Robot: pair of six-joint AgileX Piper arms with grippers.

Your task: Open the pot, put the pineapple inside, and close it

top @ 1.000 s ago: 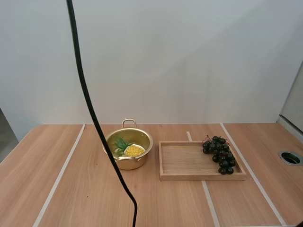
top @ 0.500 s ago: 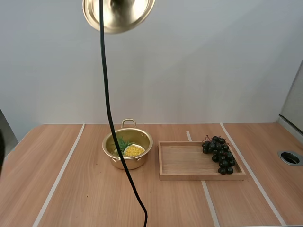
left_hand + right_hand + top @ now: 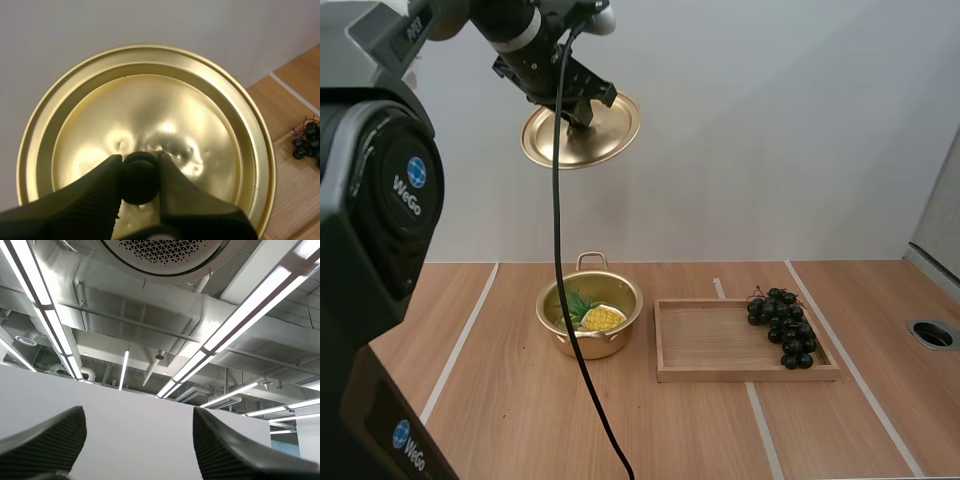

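A gold pot (image 3: 590,317) stands open on the table left of centre, with a toy pineapple (image 3: 596,317) lying inside it. High above the pot my left gripper (image 3: 578,112) holds the gold lid (image 3: 582,131), tilted. In the left wrist view the fingers (image 3: 102,192) pinch the lid's black knob (image 3: 139,171) at the middle of the lid (image 3: 150,120). My right gripper (image 3: 137,440) points upward, fingers wide apart with nothing between them.
A wooden tray (image 3: 720,342) lies to the right of the pot, with a bunch of dark grapes (image 3: 784,326) on its right end. A round hole (image 3: 933,334) sits in the table at the far right. The grapes (image 3: 307,141) show past the lid's edge.
My left arm has come down into the high view, bringing the lid lower and a little right, closer above the pot. Pot, pineapple, tray and grapes stay put.
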